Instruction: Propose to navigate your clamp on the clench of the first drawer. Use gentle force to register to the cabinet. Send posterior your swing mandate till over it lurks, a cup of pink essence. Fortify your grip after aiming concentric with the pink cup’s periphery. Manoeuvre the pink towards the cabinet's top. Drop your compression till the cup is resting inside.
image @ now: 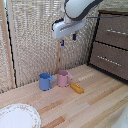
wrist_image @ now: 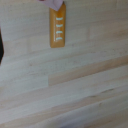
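You are looking at the hand (image: 68, 38) hanging high in the upper middle of the exterior frame, above the bench (image: 95, 100) and well apart from the pink cup (image: 63, 78); its two short fingers are standing fully open and nothing is sitting between them. The pink cup is sitting upright on the bench in the middle of the frame, just beside the blue mug (image: 45, 81), so the pick-up and the carry to the cabinet (image: 111, 42) at the right edge are, as I judge it, still ahead of you. Both visible drawers are looking closed, the first drawer (image: 114, 31) included; the cabinet's top is barely showing. Counting: you are seeing one pink cup, one blue mug, one orange bar (wrist_image: 57, 26) lying flat beside the cup, one white plate (image: 19, 116) at lower left, and two drawers.
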